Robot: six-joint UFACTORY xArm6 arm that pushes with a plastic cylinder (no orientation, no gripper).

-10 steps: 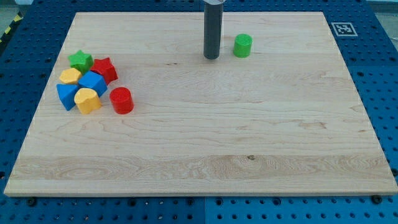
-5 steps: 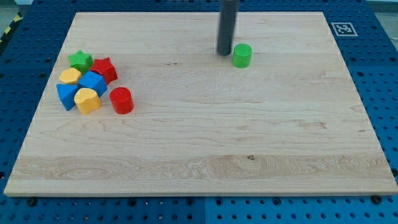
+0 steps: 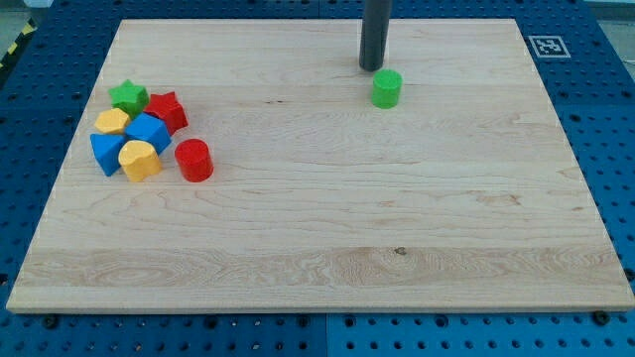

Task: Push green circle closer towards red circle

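Pale wooden board (image 3: pixel 317 228) with thin brown grain lines, filling most of the view. One small dark knot low down near the middle. Under the board and all around it, a blue table top (image 3: pixel 595 169) full of little round holes in neat rows. A black-and-white square sticker (image 3: pixel 548 46) on the blue table top by the board's corner at the view's top right. A bit of yellow-and-black striped tape (image 3: pixel 12 48) at the view's top left edge. Bright, even light, soft shadows.
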